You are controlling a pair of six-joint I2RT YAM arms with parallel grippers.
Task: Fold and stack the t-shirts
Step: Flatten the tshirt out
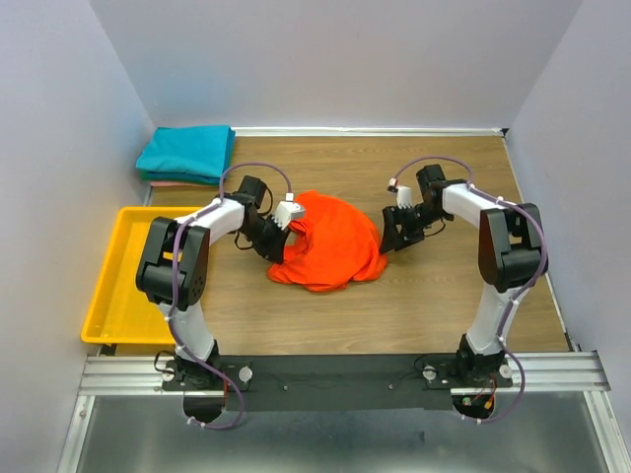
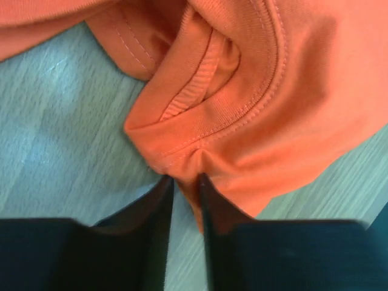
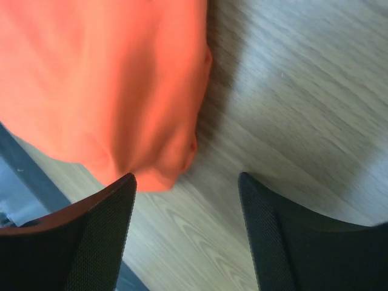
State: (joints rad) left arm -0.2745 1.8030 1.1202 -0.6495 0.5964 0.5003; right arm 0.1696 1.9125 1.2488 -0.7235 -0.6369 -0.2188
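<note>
Pale pink t-shirt [image 1: 173, 183]: only a thin edge shows under the teal t-shirt [image 1: 185, 150], so its shape cannot be told. Yellow tray [image 1: 113, 286]: right rim hidden behind the left arm [image 1: 175, 261]. Orange-red t-shirt [image 1: 330, 241]: bunched, with sleeves and hem not separable from above. It is cut off by the top and side edges in the left wrist view, and soft-blurred and cut off top and left in the right wrist view. Left tool [image 2: 185, 182]: finger bases cut off at the bottom edge, tips too small to read from above. Right tool [image 3: 187, 177]: bases cut off likewise.
</note>
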